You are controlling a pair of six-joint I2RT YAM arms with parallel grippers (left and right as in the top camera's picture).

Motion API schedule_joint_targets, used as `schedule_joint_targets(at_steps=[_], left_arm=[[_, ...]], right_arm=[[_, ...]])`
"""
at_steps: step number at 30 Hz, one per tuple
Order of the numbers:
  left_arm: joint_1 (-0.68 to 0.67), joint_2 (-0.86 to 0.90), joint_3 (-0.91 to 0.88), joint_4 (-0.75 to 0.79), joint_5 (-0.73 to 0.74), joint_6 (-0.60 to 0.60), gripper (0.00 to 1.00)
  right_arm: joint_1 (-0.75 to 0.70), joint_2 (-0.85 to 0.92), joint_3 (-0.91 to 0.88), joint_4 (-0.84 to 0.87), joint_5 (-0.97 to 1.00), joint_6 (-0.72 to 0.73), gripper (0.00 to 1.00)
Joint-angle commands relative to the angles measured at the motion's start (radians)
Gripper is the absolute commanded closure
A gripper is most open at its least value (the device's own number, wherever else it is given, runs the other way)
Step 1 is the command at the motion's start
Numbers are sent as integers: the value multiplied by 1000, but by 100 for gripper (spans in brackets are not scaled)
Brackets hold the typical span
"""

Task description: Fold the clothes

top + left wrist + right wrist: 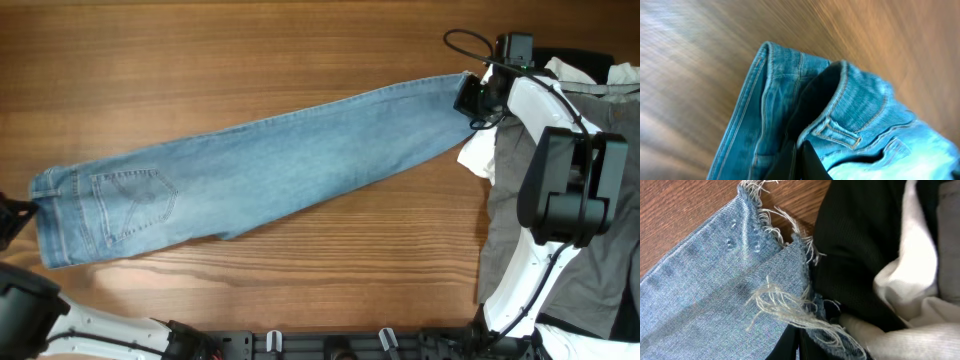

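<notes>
Overhead: left end effector [27,211] closed on jeans [250,170] waistband, right end effector [470,96] closed on frayed hem.

Faded woven denim jeans [250,175] on matt, grained wooden table [250,60].

— The left pincer [14,214]?
— Mostly cut off by the overhead's left edge. Its own view shows a blurred worktop [685,55].
— And the right pincer [472,98]?
— It covers the hem of the jeans [270,165]. Its arm [560,190] and the edge hide much of the grey trousers [590,270].
</notes>
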State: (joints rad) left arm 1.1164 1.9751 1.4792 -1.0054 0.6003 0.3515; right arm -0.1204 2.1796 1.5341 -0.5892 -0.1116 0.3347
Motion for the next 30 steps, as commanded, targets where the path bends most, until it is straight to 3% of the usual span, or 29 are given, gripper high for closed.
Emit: schedule_joint_targets(at_steps=[1,8,11,13,15,24,30], left_arm=[[81,-70,35,5,-27,-143,96],[98,-71,35,-23,-113,-162,96],[80,-70,35,-10,-61,-159,70],[52,-70,35,-4,-57,-139,39],[24,-69,34,17,-68,-114,31],[-105,-38,32,163,-92,88,28],[-111,12,32,206,-9,167,24]], right_arm=[[0,57,-27,-26,7,-12,96],[0,57,-27,-26,7,-12,96],[0,57,-27,-25,7,-10,96],[0,57,-27,-25,7,-9,96],[0,57,-27,-25,7,-9,96],[0,57,-27,-24,6,-10,96],[0,57,-27,-12,6,-9,95]])
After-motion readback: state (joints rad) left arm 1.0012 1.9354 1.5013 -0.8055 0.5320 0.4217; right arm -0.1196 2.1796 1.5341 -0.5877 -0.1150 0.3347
